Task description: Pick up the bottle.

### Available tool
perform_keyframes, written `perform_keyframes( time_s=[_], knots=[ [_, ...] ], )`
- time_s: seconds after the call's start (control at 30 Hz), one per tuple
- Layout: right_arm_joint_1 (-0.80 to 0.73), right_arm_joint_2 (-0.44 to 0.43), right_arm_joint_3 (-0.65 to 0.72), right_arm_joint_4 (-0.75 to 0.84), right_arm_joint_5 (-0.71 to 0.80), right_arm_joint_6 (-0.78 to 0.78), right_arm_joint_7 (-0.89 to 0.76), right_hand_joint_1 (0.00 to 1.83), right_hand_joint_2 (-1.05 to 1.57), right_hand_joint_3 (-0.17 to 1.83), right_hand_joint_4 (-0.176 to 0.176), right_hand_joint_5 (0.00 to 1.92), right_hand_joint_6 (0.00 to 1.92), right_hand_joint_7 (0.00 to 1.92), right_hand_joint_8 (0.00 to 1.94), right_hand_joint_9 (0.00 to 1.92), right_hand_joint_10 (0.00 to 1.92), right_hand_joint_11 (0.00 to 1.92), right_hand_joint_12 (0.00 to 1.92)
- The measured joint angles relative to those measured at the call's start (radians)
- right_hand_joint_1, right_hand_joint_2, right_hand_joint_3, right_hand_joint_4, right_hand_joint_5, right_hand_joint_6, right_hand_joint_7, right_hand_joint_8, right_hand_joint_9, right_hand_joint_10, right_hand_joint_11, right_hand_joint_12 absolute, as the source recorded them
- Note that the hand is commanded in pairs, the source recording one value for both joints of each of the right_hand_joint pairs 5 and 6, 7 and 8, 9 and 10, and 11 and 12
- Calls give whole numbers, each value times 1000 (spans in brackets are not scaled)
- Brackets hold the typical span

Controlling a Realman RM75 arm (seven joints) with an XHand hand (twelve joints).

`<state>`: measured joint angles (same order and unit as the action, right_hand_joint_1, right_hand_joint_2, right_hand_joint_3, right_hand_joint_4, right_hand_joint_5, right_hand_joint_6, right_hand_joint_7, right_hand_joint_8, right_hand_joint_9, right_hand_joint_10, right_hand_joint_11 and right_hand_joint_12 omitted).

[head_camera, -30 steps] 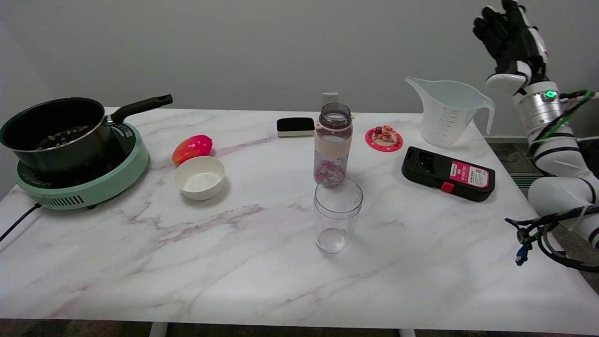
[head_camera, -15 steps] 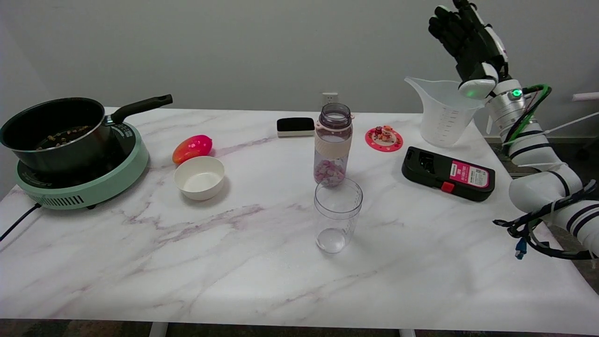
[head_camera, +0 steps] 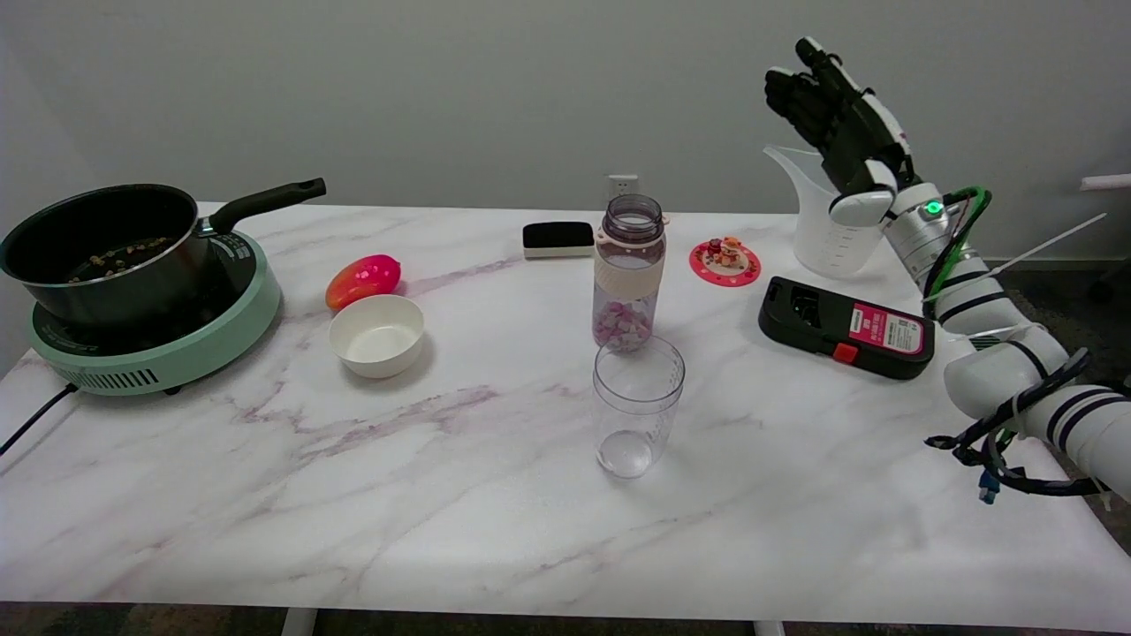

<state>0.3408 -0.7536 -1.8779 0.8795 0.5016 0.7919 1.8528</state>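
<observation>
The bottle (head_camera: pixel 628 272) stands upright near the middle of the marble table, clear with a pale band, no cap, and pink bits in its bottom. My right hand (head_camera: pixel 835 119) is raised in the air at the upper right, in front of the measuring jug, well to the right of the bottle and above it. Its fingers are stretched out and apart, and it holds nothing.
A clear plastic cup (head_camera: pixel 637 405) stands just in front of the bottle. A black device with a pink label (head_camera: pixel 846 327), a pink coaster (head_camera: pixel 724 261) and a clear measuring jug (head_camera: pixel 817 225) lie to the right. A black sponge (head_camera: pixel 557 238), white bowl (head_camera: pixel 376 335), red fruit (head_camera: pixel 362 278) and pot on a green cooker (head_camera: pixel 132 283) are further left.
My right arm has swung left and lower, bringing the hand from the far upper right corner to in front of the jug. The objects on the table have not moved.
</observation>
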Motion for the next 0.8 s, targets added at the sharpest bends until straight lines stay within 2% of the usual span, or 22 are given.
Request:
perform_keyframes(
  time_s=[0.2, 0.8],
  knots=[
    [32, -25, -56, -91, -27, 36, 18, 1304, -1047, 1037, 0, 49, 49, 386, 386, 322, 322, 225, 225],
    [81, -124, -137, -247, -118, 107, 91, 1326, -1001, 1107, 0, 141, 141, 482, 482, 354, 354, 264, 264]
  ],
)
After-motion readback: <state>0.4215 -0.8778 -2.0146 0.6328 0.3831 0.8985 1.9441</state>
